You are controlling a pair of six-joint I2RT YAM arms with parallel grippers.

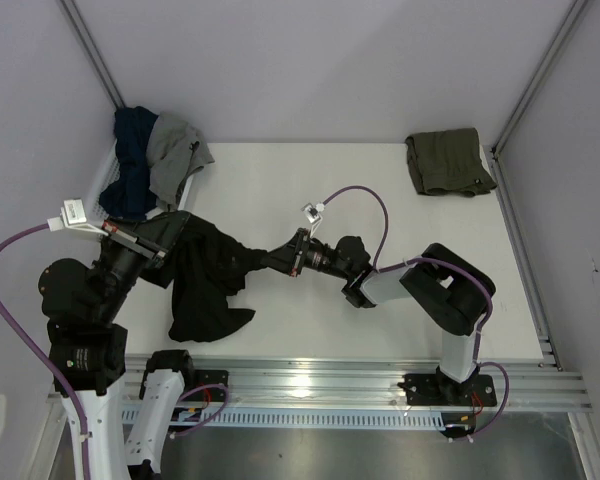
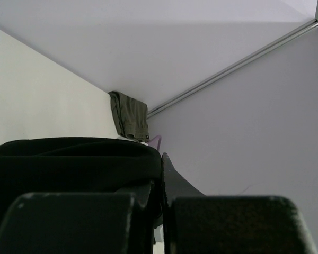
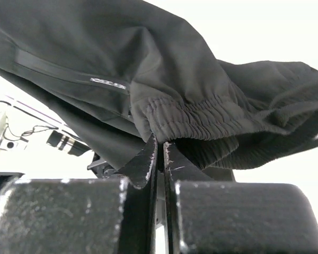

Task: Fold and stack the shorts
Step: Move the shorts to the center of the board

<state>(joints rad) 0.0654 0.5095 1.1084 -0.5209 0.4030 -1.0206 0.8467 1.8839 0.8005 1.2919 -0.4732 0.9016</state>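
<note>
Overhead and wrist views. The white basket (image 1: 102, 180) stands at the far-left corner of the table (image 1: 280, 190). It holds a navy garment (image 1: 130, 165) and a grey garment (image 1: 175, 155) that spills over its right rim. The olive-green shorts (image 1: 448, 162) lie folded at the far-right corner, well apart from both arms. The black shorts (image 1: 205, 280) hang stretched between the two grippers at left centre, their lower part draped on the table towards the near edge. The left arm is bent at the left edge, and the left gripper (image 1: 173, 238) is closed on the left end of the black shorts. The right arm reaches leftward across the table with its forearm low. The right gripper (image 1: 285, 258) is clamped on cloth beside the elastic band.
</note>
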